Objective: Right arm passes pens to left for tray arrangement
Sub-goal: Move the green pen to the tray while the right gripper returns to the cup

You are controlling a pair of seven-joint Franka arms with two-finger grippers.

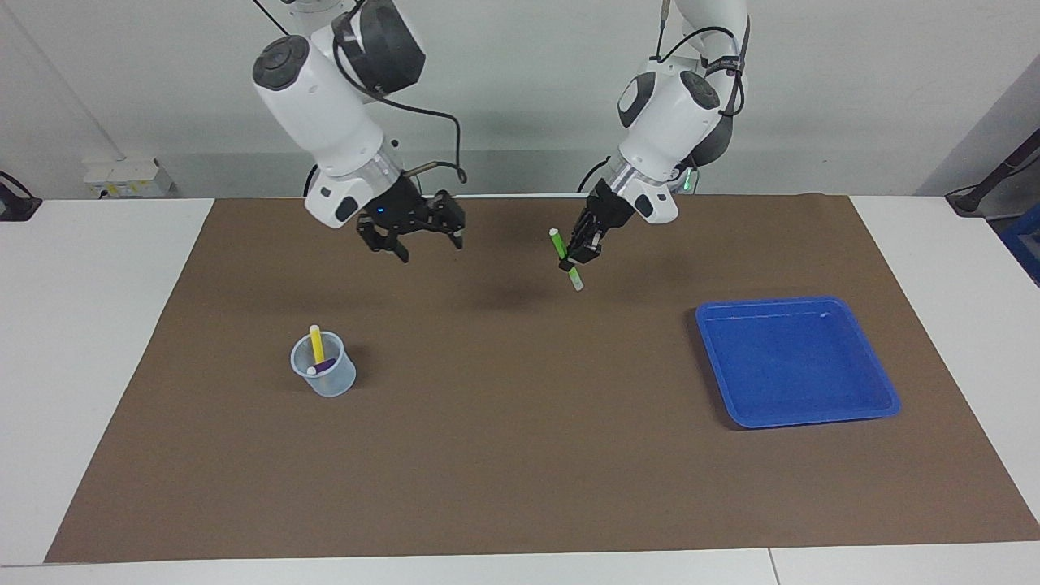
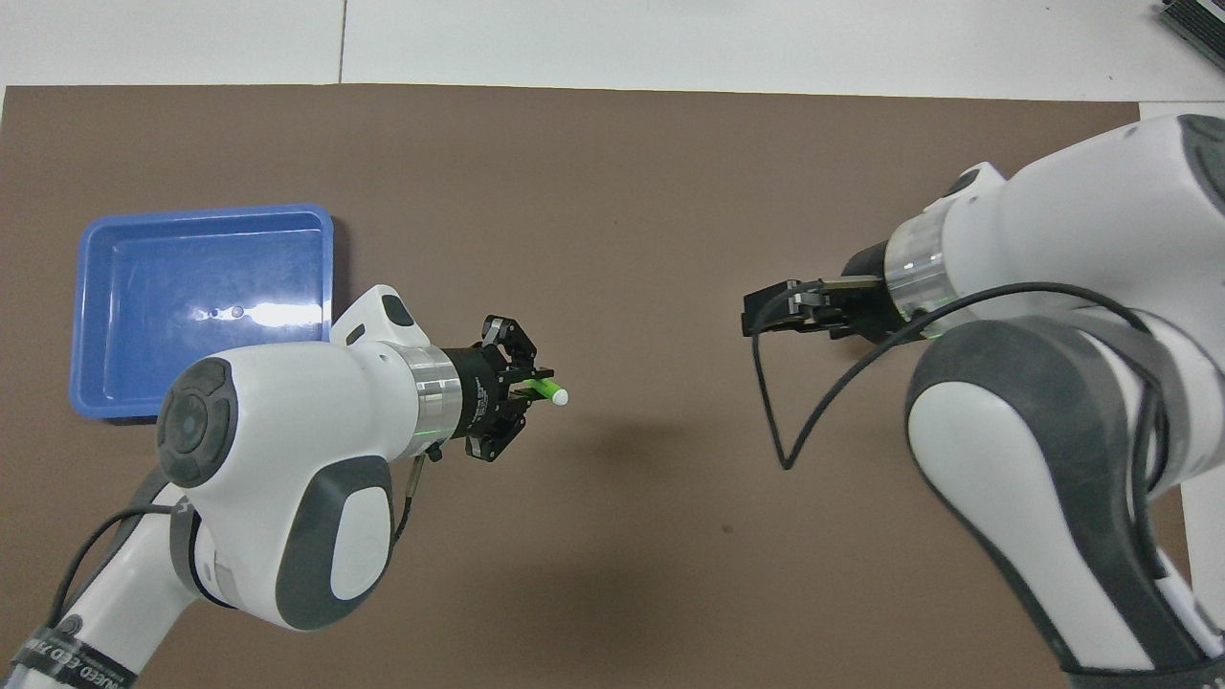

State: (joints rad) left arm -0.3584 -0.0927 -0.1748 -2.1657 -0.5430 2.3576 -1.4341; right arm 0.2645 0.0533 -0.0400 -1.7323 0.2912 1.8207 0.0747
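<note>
Left tool [image 1: 580,253], upper centre of frame, clamped on green pen [image 1: 565,258], ready to carry to blue tray [image 1: 886,404] at right. Right tool [image 1: 422,236] wide open, empty, upper left above cup [image 1: 325,375] holding yellow and purple pens.

A white table [image 1: 97,325] carries a brown mat [image 1: 520,455] (holding 1 tray [image 1: 886,402], 1 cup [image 1: 337,382]).

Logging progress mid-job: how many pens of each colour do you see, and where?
Green pen: 1, held in left pincer above the mat
Yellow pen: 1, in cup
Purple pen: 1, in cup
Total: 3
</note>
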